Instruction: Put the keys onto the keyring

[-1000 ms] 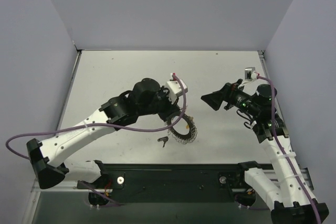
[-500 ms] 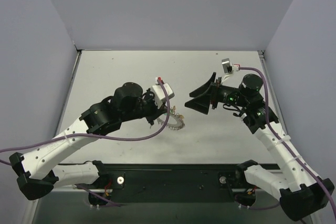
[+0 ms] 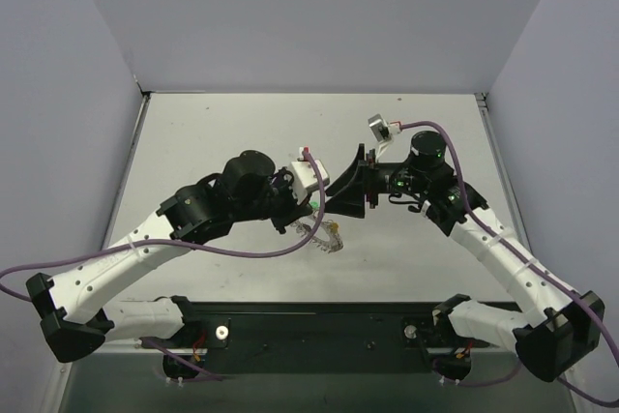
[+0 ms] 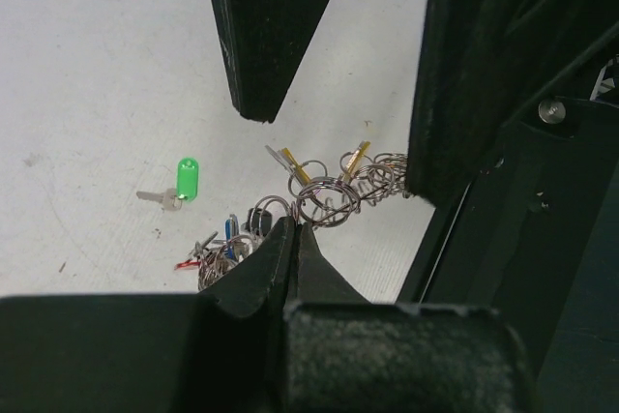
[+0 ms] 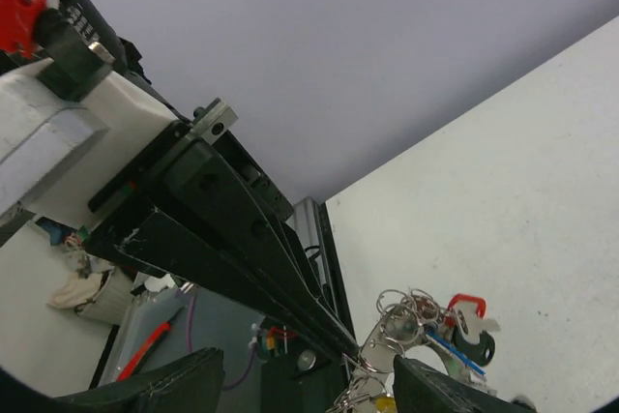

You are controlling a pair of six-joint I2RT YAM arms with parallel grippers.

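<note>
My left gripper (image 4: pixel 293 227) is shut on the keyring (image 4: pixel 334 195), a silvery coil of wire, and holds it above the table. Yellow-headed keys (image 4: pixel 290 159) and a bunch of red, blue and black keys (image 4: pixel 218 249) hang from the keyring. A green-headed key (image 4: pixel 186 179) lies loose on the table. My right gripper (image 3: pixel 338 195) is open, close to the right of the left gripper (image 3: pixel 311 212), its jaws either side of the left fingertips. In the right wrist view the keyring (image 5: pixel 411 321) hangs at the left fingertips (image 5: pixel 343 345), between my open right gripper's (image 5: pixel 309 379) jaws.
The white table (image 3: pixel 222 132) has grey walls on three sides. A black rail (image 3: pixel 319 321) with the arm bases runs along the near edge, just below the hanging keyring (image 3: pixel 324 237).
The left gripper still holds the keyring with its keys off the table. The right gripper has swung left and now stands right beside the left gripper.
</note>
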